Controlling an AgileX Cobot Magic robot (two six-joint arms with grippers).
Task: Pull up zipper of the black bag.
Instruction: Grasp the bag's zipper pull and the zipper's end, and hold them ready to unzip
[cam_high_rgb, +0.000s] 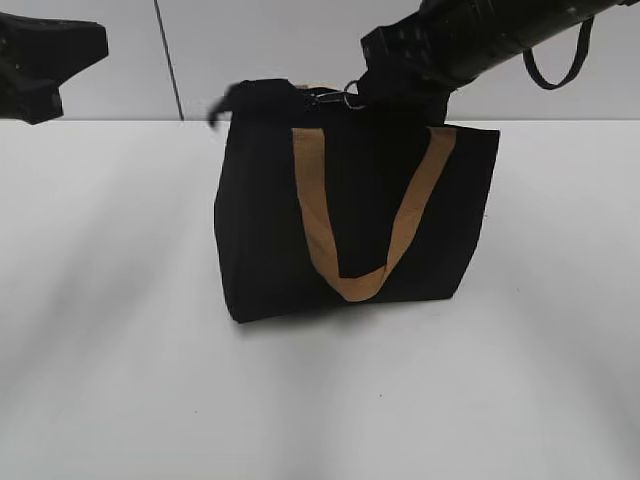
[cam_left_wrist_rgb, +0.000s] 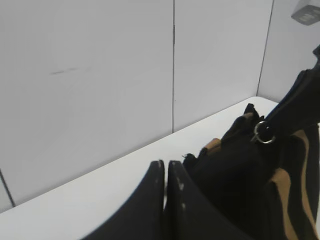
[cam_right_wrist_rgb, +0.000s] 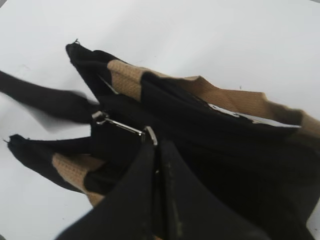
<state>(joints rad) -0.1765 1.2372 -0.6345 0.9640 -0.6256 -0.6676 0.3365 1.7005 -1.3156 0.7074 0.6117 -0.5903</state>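
the bag (cam_high_rgb: 270, 220) stands upright on the white table (cam_high_rgb: 120, 380), one tan strap (cam_high_rgb: 320, 230) hanging down its front in a loop. the right gripper (cam_right_wrist_rgb: 159, 150) is down at the bag's top edge, fingers pressed together on the silver pull (cam_right_wrist_rgb: 122, 127) of the zipper (cam_right_wrist_rgb: 150, 136); its tips meet right at the metal ring end, so it looks like a pinch on the pull. the left gripper (cam_left_wrist_rgb: 165, 172) hangs well clear of the bag's end, its fingers closed on nothing and, as far as i can tell, not touching the cloth.

what worries me: the bag is soft and nothing is holding it. a hard tug along the zipper could drag or tip the whole thing, since the left gripper isn't bracing the far end. the pull is thin smooth metal, easy to slip out of a narrow pinch. the mouth also gapes, with the fabric edges splayed and a frayed corner, so the slider could snag on loose cloth.

the fabric is matte black and limp, folding at the top; the straps are coarse woven webbing; the table is smooth and plain.
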